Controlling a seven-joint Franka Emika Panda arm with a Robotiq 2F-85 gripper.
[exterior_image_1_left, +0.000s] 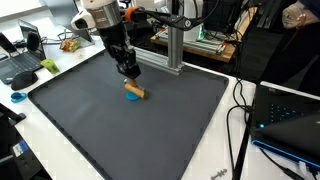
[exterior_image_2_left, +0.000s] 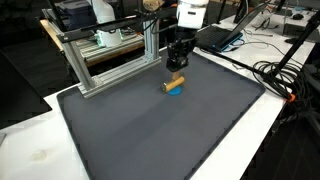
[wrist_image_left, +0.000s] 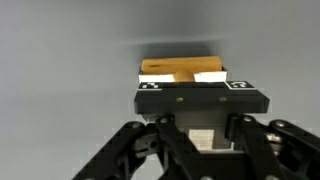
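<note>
A wooden block (exterior_image_1_left: 136, 93) hangs tilted over a small blue piece (exterior_image_1_left: 131, 97) near the middle of the dark grey mat (exterior_image_1_left: 110, 130). My gripper (exterior_image_1_left: 129, 74) comes down on the block's upper end from above and is shut on it. In an exterior view the block (exterior_image_2_left: 176, 81) hangs above the blue piece (exterior_image_2_left: 174, 92), directly under the gripper (exterior_image_2_left: 178, 68). The wrist view shows the tan block (wrist_image_left: 175, 70) close against the far edge of the gripper (wrist_image_left: 198, 86), whose black linkages fill the lower half. How the pads meet the wood is hidden.
An aluminium frame (exterior_image_2_left: 110, 55) stands along the mat's back edge, close behind the arm. Laptops (exterior_image_1_left: 22, 62) and cables (exterior_image_2_left: 285, 75) lie on the white table around the mat. A dark monitor (exterior_image_1_left: 290, 110) stands beside the mat.
</note>
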